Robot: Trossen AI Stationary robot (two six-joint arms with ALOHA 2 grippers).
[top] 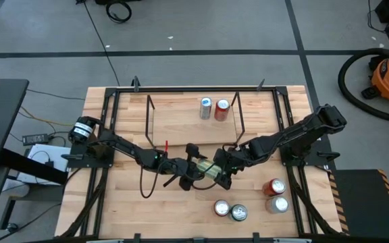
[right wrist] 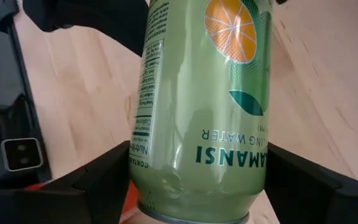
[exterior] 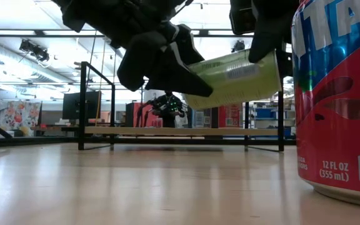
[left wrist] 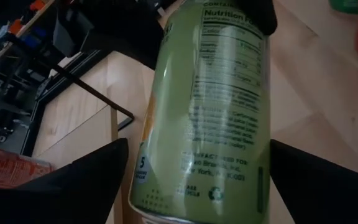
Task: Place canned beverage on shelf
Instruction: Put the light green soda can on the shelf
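— Green can (top: 210, 169), where? 
— Aloft, lying sideways, well in front of the shelf (top: 193, 124), long axis spanning both arms.
— Jaws?
— Right gripper (top: 223, 170) clamps one end; left gripper (top: 196, 168) straddles the other, grip unclear.

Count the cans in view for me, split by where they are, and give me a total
On the shelf: 2, a silver-blue can and a red can.
Held in the air between the left gripper and right gripper: 1, the green can.
Standing on the table near the front: 4, in two pairs.
Total: 7 cans.
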